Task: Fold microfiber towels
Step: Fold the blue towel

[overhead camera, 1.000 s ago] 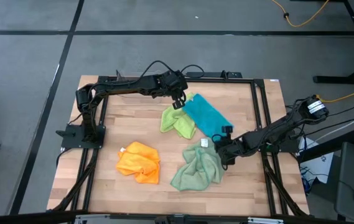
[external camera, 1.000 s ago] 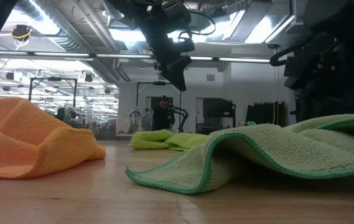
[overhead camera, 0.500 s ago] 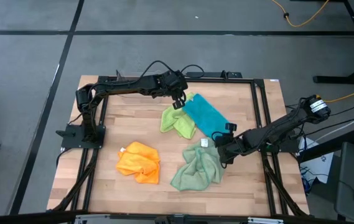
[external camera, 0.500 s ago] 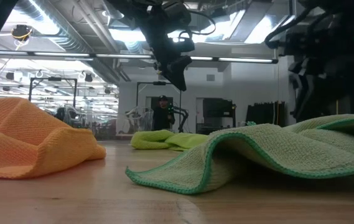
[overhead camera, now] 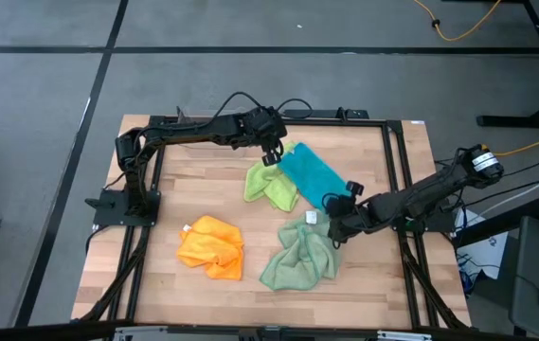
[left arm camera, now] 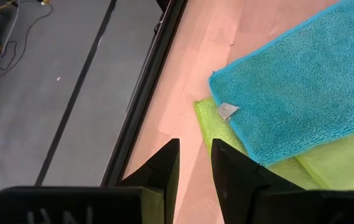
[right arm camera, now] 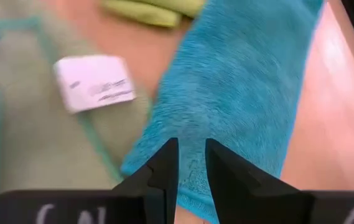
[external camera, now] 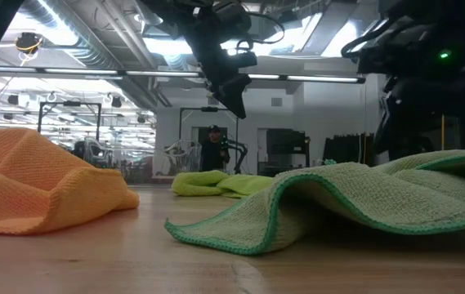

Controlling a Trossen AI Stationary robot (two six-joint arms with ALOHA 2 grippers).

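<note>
Four microfiber towels lie on the wooden table. The teal one point(overhead camera: 314, 175) lies flat as an oblong, its far corner point(left arm camera: 226, 87) resting on the crumpled lime green one point(overhead camera: 267, 185). The orange one point(overhead camera: 212, 248) and the pale sage one point(overhead camera: 299, 256) lie bunched near the front. My left gripper point(overhead camera: 272, 154) hangs over the teal towel's far corner, its fingers point(left arm camera: 194, 149) a narrow gap apart with nothing between them. My right gripper point(overhead camera: 331, 227) hovers above the teal towel's near end point(right arm camera: 226, 106), beside the sage towel's white tag point(right arm camera: 96, 83), also narrowly open and empty.
Black frame rails point(overhead camera: 151, 189) run along the table's left, far and right sides. Bare wood point(overhead camera: 203, 189) shows between the left rail and the lime towel. In the low view a person point(external camera: 213, 151) stands far off in the room behind.
My right gripper has risen a little above the near end of the teal towel and rolled about its wrist. The towels lie as they did, and my left gripper has kept still.
</note>
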